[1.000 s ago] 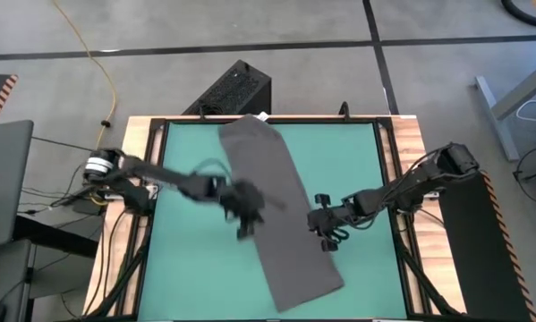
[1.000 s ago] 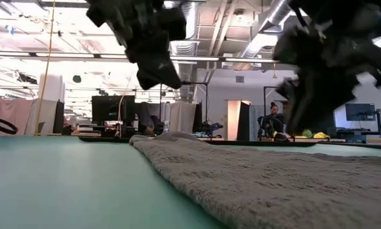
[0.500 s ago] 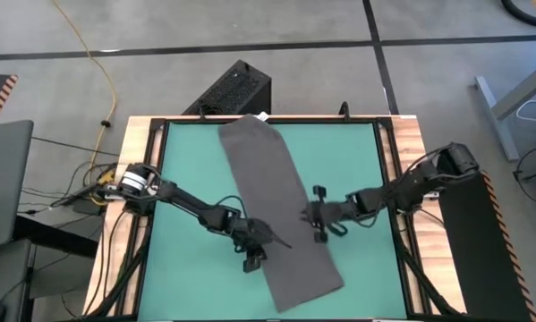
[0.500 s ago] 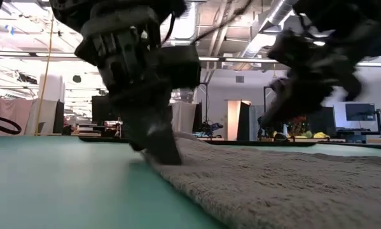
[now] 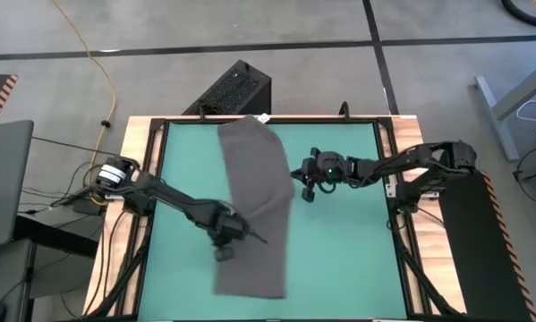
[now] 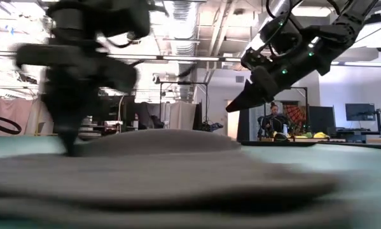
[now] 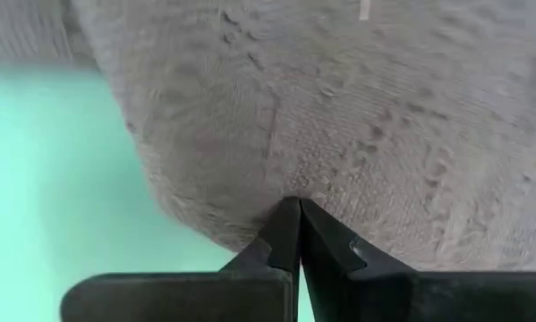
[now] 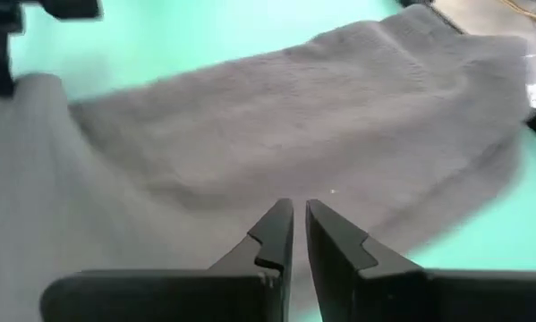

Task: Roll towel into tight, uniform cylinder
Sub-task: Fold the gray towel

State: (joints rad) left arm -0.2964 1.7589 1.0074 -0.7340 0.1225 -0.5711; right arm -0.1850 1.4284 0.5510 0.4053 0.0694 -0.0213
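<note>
The dark grey towel (image 5: 254, 201) lies flat on the green table top (image 5: 339, 259), running from the far edge to the near edge with a bend in its middle. Its white tag (image 5: 262, 116) shows at the far end. My left gripper (image 5: 224, 243) is shut at the left edge of the towel's near half. My right gripper (image 5: 304, 182) is shut and empty. It hangs above the table, just off the towel's right edge near the bend, and shows raised in the low view (image 6: 249, 97). My left gripper has its shut fingertips on the towel's left long edge (image 7: 281, 183), in the near half. The fingers point down from above (image 6: 68, 137). A crease runs off from the fingertips. Whether cloth is nipped between them or only pressed, I cannot tell. The towel lies on the table.
A black frame and wooden rails (image 5: 402, 179) border the table top. A black box (image 5: 233, 89) stands on the floor behind the far edge. Bare green surface lies to both sides of the towel.
My left gripper has come down onto the towel's left edge and gone toward the table's left edge. The towel's near half has swung left with it while the far end stayed, so the towel now bends. My right gripper has risen and gone toward the far edge.
</note>
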